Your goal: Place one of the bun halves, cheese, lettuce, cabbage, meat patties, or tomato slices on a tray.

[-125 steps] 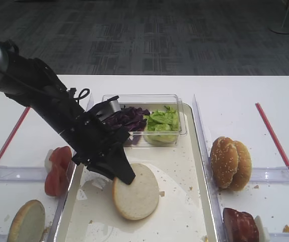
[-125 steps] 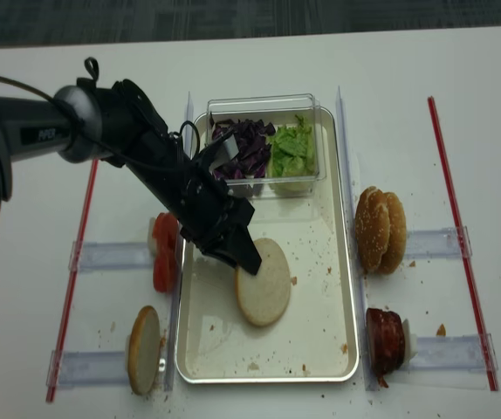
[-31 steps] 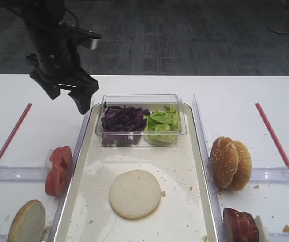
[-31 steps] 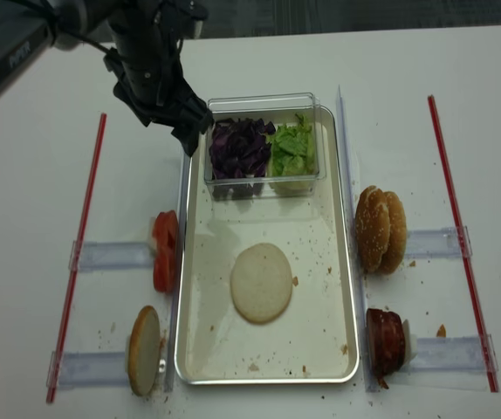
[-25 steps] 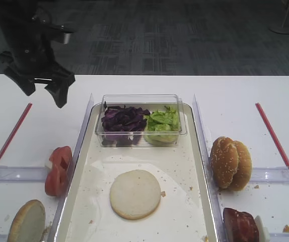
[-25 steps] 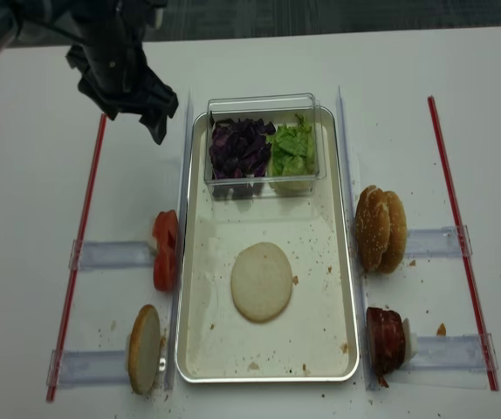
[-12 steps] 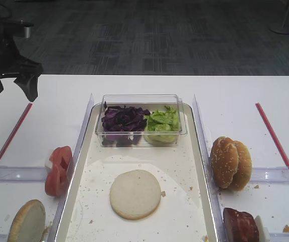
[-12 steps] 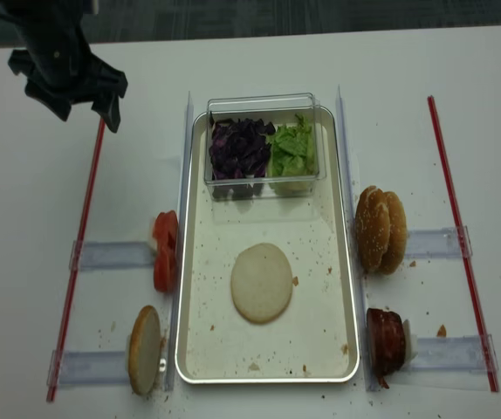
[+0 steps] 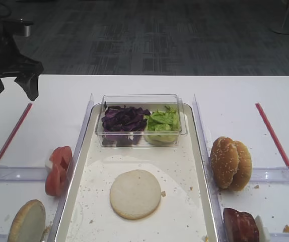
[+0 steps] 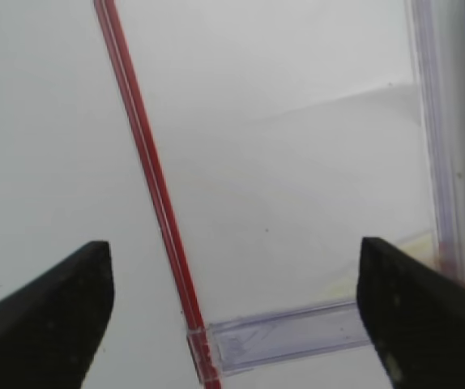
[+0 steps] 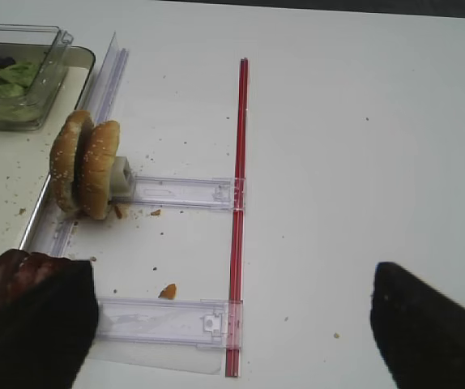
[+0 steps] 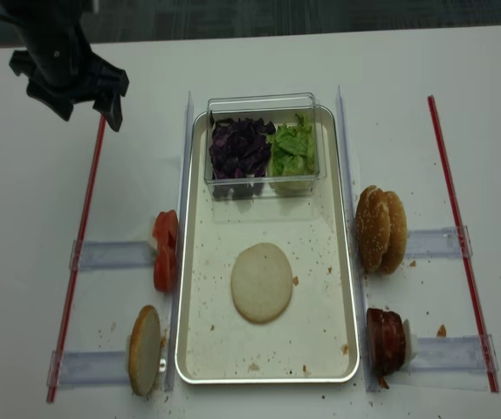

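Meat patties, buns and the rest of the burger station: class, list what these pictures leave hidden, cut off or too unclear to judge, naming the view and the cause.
- Meat patties: first high view, cut by the bottom edge; count unclear.
- Plain bun half outside the tray: same view, partly cropped.
- Right gripper: seen only in its wrist view, finger bases cut by the bottom edge.
- Cabbage: right wrist view, mostly cut off by the left edge.
- Cheese: found in no view.
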Available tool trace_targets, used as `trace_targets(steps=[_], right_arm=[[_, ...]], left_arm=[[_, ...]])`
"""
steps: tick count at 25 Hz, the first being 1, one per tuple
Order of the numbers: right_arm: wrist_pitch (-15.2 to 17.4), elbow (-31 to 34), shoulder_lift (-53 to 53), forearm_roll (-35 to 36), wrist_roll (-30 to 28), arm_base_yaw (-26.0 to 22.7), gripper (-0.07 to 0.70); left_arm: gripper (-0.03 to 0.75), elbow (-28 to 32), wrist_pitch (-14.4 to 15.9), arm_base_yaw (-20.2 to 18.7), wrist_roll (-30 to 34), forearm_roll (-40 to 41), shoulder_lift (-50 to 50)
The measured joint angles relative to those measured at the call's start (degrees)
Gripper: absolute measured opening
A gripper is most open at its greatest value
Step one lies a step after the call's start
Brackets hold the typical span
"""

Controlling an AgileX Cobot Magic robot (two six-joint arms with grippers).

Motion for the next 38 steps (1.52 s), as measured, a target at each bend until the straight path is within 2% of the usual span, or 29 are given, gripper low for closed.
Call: trace_targets(steps=[5,17,31,38], right_arm=[[0.0,0.0,0.0,0.0,0.0,0.0,0.692],[0.0,0.0,0.0,0.0,0.0,0.0,0.692],[0.0,0.0,0.0,0.0,0.1,0.0,0.692],[0.0,0.0,0.0,0.0,0.1,0.0,0.692]], left_arm=[[0.564,3.8,0.1,0.0,-0.9,-0.9,-4.7],[0.564,18.3,0.2,0.0,-2.5,-0.9,-22.4],[0.564,35.1,0.9,0.0,-3.0,-2.0,-50.2],[0.564,46.1,1.4,0.0,-3.0,-4.4,-67.0]])
